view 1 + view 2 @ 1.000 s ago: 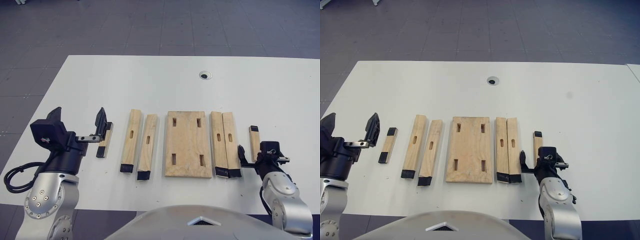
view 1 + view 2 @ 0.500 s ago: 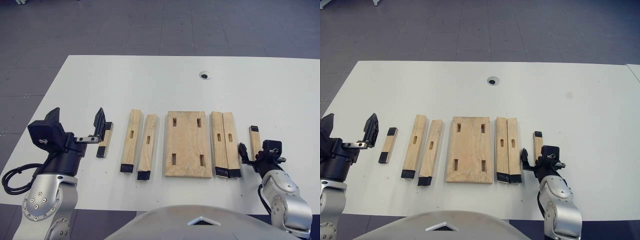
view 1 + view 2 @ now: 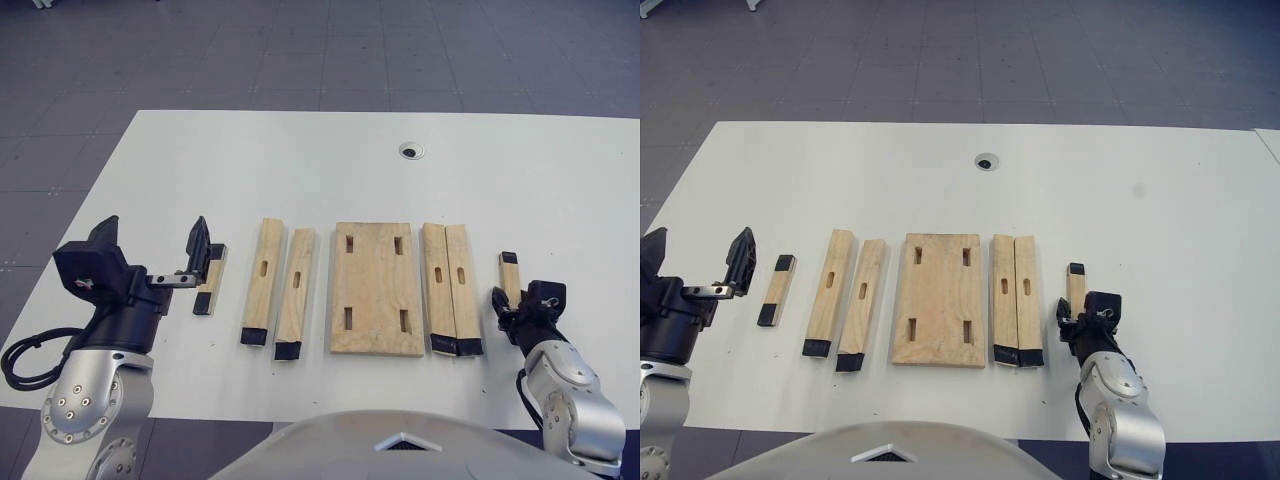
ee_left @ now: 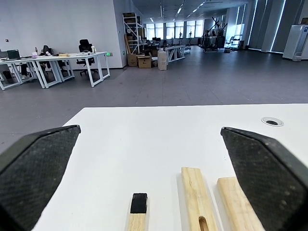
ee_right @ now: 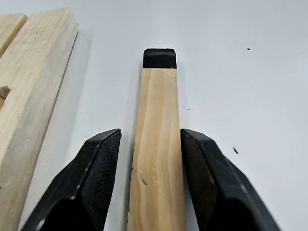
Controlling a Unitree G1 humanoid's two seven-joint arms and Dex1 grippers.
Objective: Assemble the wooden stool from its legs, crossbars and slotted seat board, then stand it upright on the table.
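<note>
**Right gripper astride the right-hand crossbar; first pick-up about to begin**

The right gripper [image 5: 150, 137] has been closing over the last second. It began with its fingers wide open astride the near end of the right crossbar [image 5: 158, 96] and is still there. Its two fingers are parted, one on each side of the bar. A narrow gap shows on one side, and the other finger is at or very near the wood. The bar lies flat on the table [image 3: 400, 190], its black-capped far end pointing away from the robot. It has not moved.

The left gripper [image 4: 150, 132] has hardly changed. It hangs with its fingers spread wide above the near end of the left crossbar [image 3: 775, 290], gripping nothing.

Farther in, the parts lie in the same row as a second ago. The left pair of legs [image 3: 280, 285] comes next. The slotted seat board [image 3: 375, 288] lies flat at the centre, its four slots facing up, and the right pair of legs follows. No piece is joined to another.

Judged from this layout, assembly has not started. The closing of the fingers suggests that the right crossbar is the first part chosen. The fingers appear to need only to close on it before a lift. Because the grasp is near one end, the bar may tip when raised.
</note>
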